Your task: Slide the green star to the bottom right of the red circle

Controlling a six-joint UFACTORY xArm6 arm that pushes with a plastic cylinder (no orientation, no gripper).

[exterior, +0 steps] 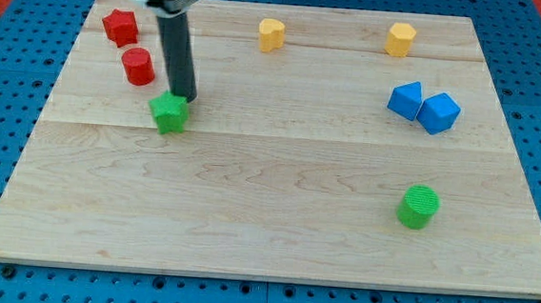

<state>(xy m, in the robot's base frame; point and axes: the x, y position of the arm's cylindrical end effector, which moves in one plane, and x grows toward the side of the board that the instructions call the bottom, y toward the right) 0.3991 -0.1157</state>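
The green star (169, 114) lies on the wooden board at the view's left, below and to the right of the red circle (138, 67). My tip (184, 100) stands at the star's upper right edge, touching or nearly touching it. The dark rod rises from there to the view's top. The red circle sits up and left of my tip.
A red star (120, 27) lies at the top left. A yellow heart (272, 34) and a yellow hexagon (400, 39) lie along the top. Two blue blocks (424, 107) sit at the right. A green cylinder (418, 207) is at the lower right. The board (275, 219) rests on a blue pegboard.
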